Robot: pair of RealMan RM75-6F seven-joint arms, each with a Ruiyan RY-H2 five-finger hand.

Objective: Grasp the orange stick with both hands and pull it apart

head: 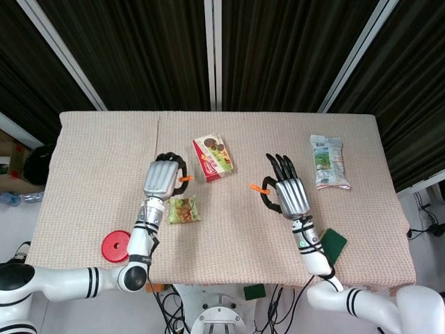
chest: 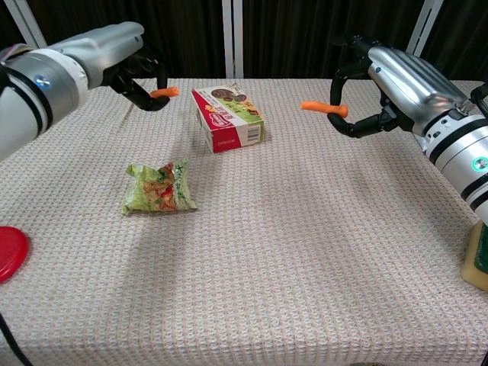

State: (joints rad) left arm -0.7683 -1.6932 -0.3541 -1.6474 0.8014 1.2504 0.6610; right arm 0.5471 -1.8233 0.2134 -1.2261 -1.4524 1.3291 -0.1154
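Orange stick in two pieces, one in each robot hand, held well apart over the worktop.

Head view: the left robot hand [head: 161, 179] is pinching one orange stick piece [head: 185, 178] left of centre, fingers curling round it. The right robot hand [head: 288, 189] is gripping the other orange piece [head: 259, 188] right of centre, its remaining fingers pointing toward the top of the frame. Between the two hands a snack box [head: 213, 156] is lying on the worktop [head: 104, 153], a green snack bag [head: 183, 209] is sitting just below the left robot hand, a red disc [head: 116, 245] is lying at lower left, a green sponge [head: 331, 244] at lower right and a white-green packet [head: 328, 161] at right.

Chest view: the left robot hand [chest: 130, 65] is holding its orange stick piece [chest: 162, 92] at upper left; the right robot hand [chest: 381, 80] is holding the other orange piece [chest: 323, 107] at upper right, with the snack box [chest: 229, 117] between them and the green snack bag [chest: 160, 187] lower left of it.
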